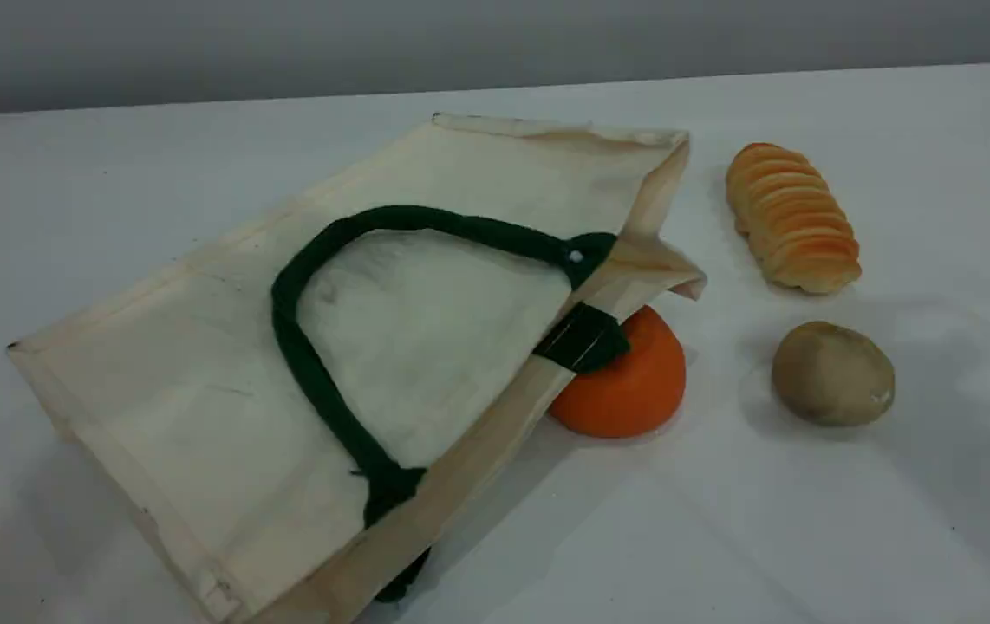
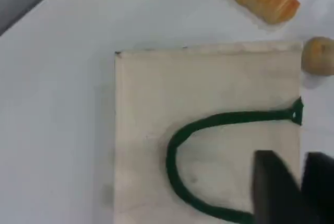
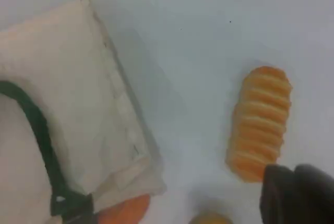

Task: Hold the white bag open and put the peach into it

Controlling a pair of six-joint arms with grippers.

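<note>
The white bag [image 1: 200, 364] lies flat on the table, mouth toward the right, with its dark green rope handle [image 1: 309, 360] looped over the top face. The peach is partly under the bag's mouth edge. Neither arm shows in the scene view. In the left wrist view my left gripper [image 2: 302, 164] hovers over the bag [image 2: 209, 83] near the handle [image 2: 175, 148], fingers close together with nothing between them. In the right wrist view my right gripper [image 3: 295, 178] is shut and empty, above the table just right of the bag's [image 3: 68, 67] mouth.
The orange peach [image 1: 634, 386] sits half tucked under the bag's mouth edge. A ridged bread loaf [image 1: 792, 217] and a brownish potato-like lump [image 1: 833, 373] lie to the right. The loaf [image 3: 261, 122] is just beyond my right fingertips.
</note>
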